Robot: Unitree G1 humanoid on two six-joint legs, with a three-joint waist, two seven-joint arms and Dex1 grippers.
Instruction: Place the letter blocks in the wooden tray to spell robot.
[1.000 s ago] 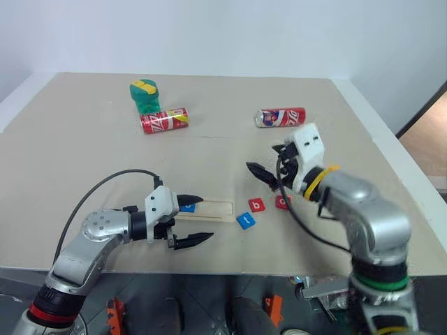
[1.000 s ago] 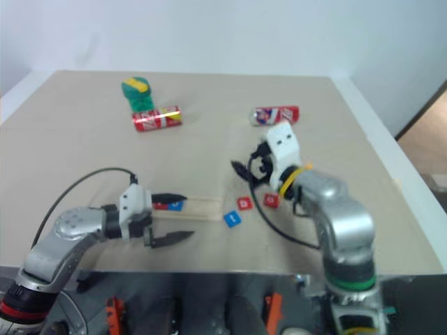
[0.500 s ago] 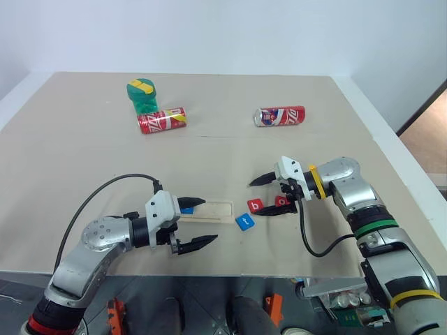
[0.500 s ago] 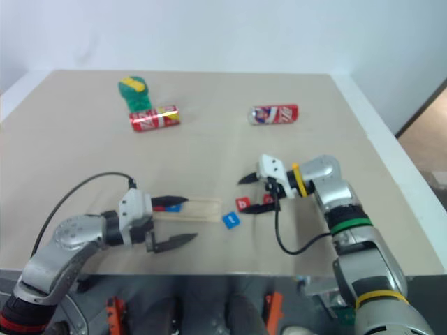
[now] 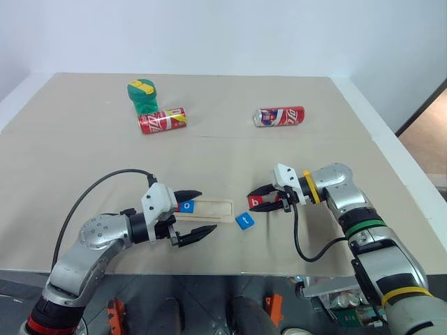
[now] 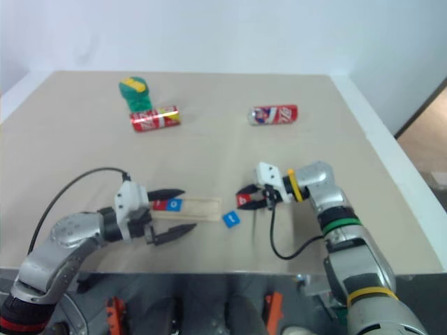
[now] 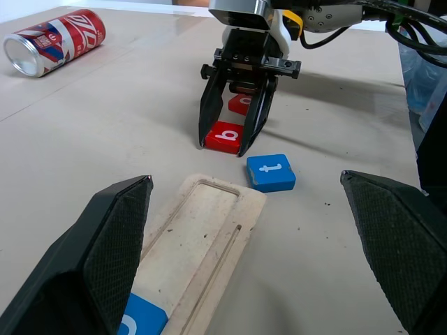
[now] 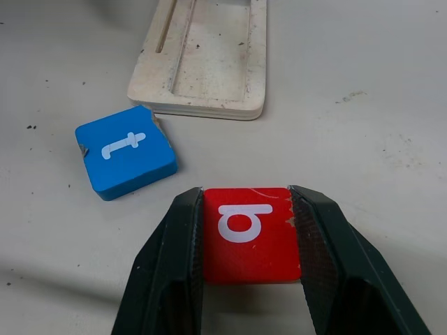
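Observation:
A red letter block marked b (image 8: 248, 234) lies on the table, and my right gripper (image 5: 255, 202) is shut on it, one finger pressed against each side. A blue block marked t (image 5: 244, 221) rests just beside it, off the near end of the wooden tray (image 5: 213, 209). Behind the right gripper lies another red block (image 7: 241, 103). A blue block marked o (image 5: 187, 206) sits in the tray's left part. My left gripper (image 5: 203, 212) hangs open at the tray's left part, one finger behind it and one in front, holding nothing.
Two red soda cans (image 5: 163, 120) (image 5: 279, 116) lie on their sides at the back of the table, with a green and yellow object (image 5: 143, 95) behind the left one. The table's front edge (image 5: 230, 273) runs close below the tray.
My right gripper came down to the table, turned toward the left and closed its fingers around the red b block. The left gripper stayed open at the tray.

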